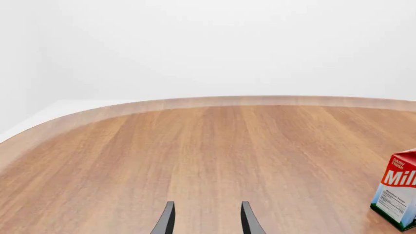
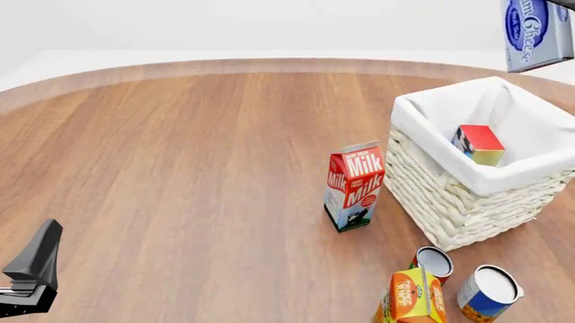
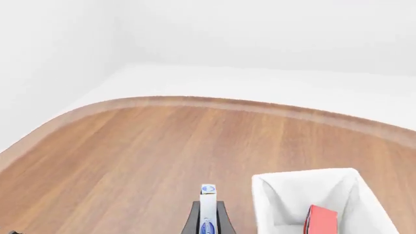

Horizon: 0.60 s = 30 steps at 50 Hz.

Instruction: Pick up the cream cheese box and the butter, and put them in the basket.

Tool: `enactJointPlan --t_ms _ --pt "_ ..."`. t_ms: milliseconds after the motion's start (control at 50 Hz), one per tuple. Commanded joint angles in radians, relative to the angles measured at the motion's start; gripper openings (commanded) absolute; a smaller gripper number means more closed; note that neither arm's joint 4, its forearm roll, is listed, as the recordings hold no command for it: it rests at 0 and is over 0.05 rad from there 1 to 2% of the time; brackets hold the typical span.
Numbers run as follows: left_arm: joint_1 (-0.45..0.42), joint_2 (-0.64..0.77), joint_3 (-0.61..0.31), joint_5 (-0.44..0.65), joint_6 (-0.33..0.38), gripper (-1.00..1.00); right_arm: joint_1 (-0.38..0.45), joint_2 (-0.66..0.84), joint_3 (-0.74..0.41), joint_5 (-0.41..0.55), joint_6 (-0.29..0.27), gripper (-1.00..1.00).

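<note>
Butter (image 2: 479,144) red-orange, lying tilted in basket (image 2: 467,195).

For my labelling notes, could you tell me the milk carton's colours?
Red and white milk carton with a green base; front view shows it best.

Free room: my left gripper (image 2: 31,269) has open table (image 2: 180,168) ahead, milk carton (image 2: 355,186) off to its right. Obstacles: milk carton just beside basket (image 2: 467,195); two cans (image 2: 462,276) and orange juice carton (image 2: 411,296) crowd its near corner. Basket top open; butter (image 2: 479,144) occupies part of the inside.
</note>
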Motion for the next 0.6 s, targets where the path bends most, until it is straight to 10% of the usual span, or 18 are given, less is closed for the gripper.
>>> enactJointPlan --t_ms 20,600 --pt "0.000 0.000 0.000 0.000 0.000 1.00 -0.101 -0.016 0.014 -0.005 0.009 -1.00" --pt "0.000 0.000 0.000 0.000 0.000 1.00 -0.214 -0.011 0.069 -0.033 -0.008 -1.00"
